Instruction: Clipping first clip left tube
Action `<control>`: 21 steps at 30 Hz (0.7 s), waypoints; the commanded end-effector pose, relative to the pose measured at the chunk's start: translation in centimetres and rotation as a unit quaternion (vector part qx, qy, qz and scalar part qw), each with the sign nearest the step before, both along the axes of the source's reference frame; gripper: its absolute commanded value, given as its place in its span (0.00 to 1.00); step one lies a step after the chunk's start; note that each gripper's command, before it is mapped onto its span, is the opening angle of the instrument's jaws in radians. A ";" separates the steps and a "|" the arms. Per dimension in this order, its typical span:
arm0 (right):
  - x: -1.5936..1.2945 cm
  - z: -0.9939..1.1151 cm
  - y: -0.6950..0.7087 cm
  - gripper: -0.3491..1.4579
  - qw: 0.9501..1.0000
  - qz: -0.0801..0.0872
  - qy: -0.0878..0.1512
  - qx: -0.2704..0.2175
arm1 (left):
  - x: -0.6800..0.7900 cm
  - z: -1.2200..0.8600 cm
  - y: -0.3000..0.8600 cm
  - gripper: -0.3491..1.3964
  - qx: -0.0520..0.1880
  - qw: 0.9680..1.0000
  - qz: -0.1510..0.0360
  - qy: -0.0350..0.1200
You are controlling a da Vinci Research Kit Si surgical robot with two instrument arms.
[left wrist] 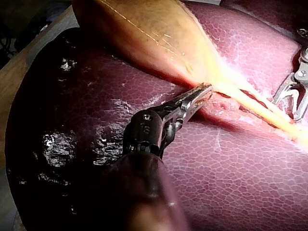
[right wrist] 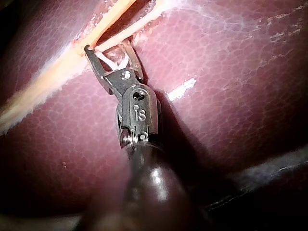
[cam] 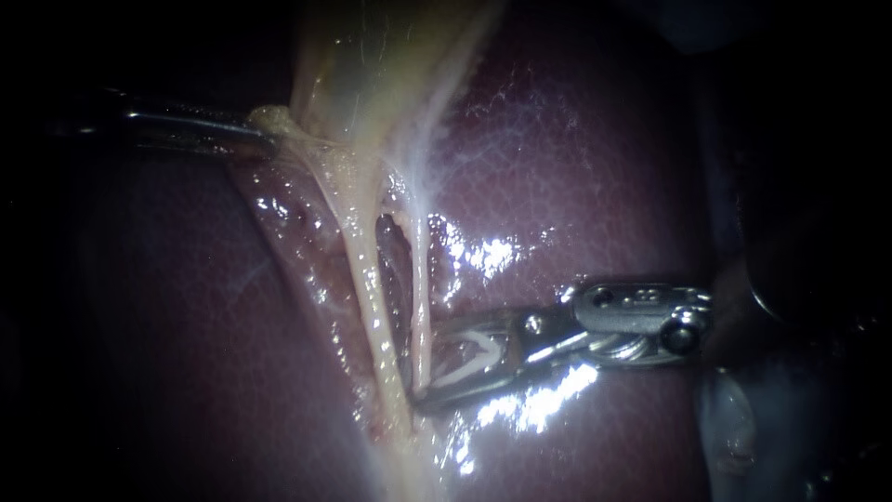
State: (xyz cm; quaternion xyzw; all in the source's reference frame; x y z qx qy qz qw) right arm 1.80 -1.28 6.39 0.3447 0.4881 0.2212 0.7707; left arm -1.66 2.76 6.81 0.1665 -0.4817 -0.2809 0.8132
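Note:
Two pale tubes run down from the gallbladder over the liver: a thicker left tube and a thinner right tube. My right instrument comes in from the right with its jaws open and a white clip seated in them. The thin right tube lies between its jaws, and the left tube sits just past the jaw tips. In the right wrist view the right instrument shows the same. My left instrument is shut on the gallbladder's yellowish lower edge and holds it to the left.
Glistening dark-red liver surrounds the tubes. A narrow dark window opens between the two tubes. In the left wrist view my left instrument sits under the gallbladder, and my right instrument is farther along the tubes.

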 end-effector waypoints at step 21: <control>-0.22 -0.48 0.24 0.47 0.993 0.010 0.082 0.086 | 0.01 0.00 -0.01 0.00 0.003 1.000 -0.001 0.000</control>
